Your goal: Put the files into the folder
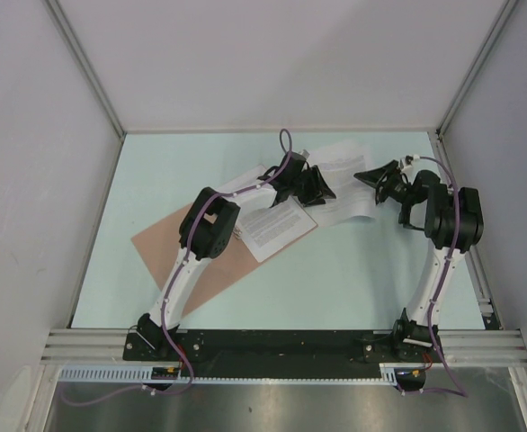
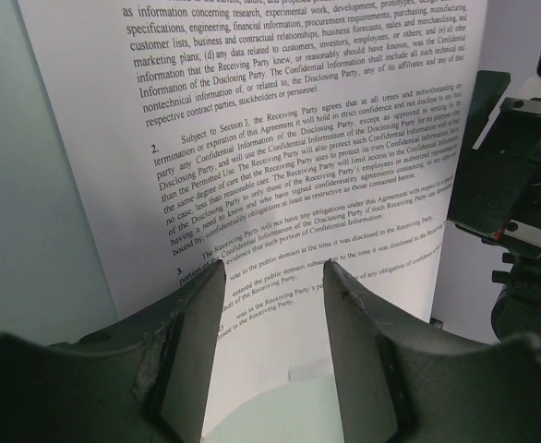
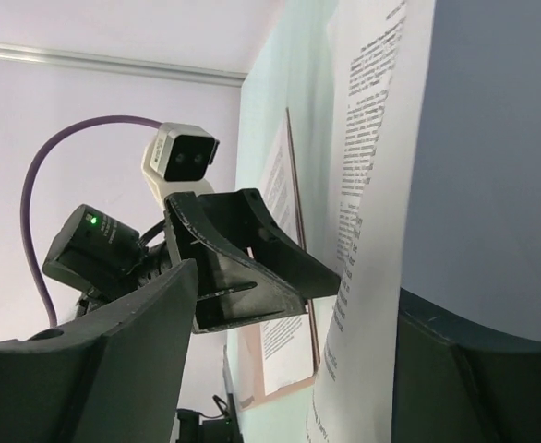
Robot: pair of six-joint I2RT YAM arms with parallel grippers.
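My left gripper (image 2: 272, 272) is poised over a printed sheet (image 2: 280, 138) at the back of the surface (image 1: 353, 279), its fingers apart and nothing clamped between them. Just beside it, my right gripper (image 1: 373, 184) stands wide apart at the same sheet's far side. The paper's edge runs between its fingers but is not pinched. A second sheet (image 1: 277, 225) lies in the brown folder (image 1: 160, 243), which sits toward the near left, partly under my left arm. I cannot tell whether the folder's cover is raised. The step in hand looks to be picking up the back sheet, with one already filed. The next move calls for one gripper to close on an edge of thin, flat paper, then carry it left to the folder without creasing it.
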